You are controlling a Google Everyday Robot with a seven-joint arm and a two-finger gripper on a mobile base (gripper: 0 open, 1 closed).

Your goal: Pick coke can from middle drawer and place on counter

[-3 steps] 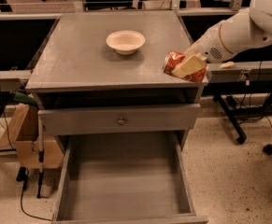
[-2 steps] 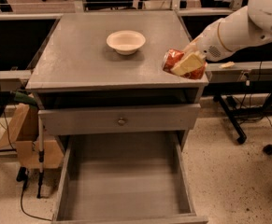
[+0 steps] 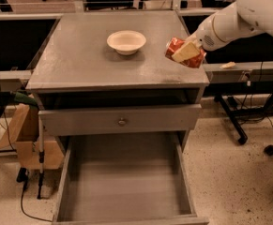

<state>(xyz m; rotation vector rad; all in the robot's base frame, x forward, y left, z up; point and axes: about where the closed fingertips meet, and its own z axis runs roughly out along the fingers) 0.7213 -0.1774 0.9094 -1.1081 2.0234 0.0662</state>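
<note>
The red coke can [image 3: 177, 46] hangs tilted in my gripper [image 3: 186, 52], whose cream fingers [image 3: 185, 52] are shut on it. It is just above the right side of the counter [image 3: 94, 60], near the right edge and to the right of the cream bowl [image 3: 126, 41]. The white arm comes in from the upper right. The middle drawer [image 3: 126, 182] is pulled fully out below, and its grey floor is bare.
The grey drawer front with a brass knob [image 3: 122, 122] is shut above the open drawer. A cardboard box [image 3: 30, 139] and cables sit at the cabinet's left. Black stand legs and cables [image 3: 239, 121] lie on the floor to the right.
The gripper with the can has moved further over the counter, away from its front right corner.
</note>
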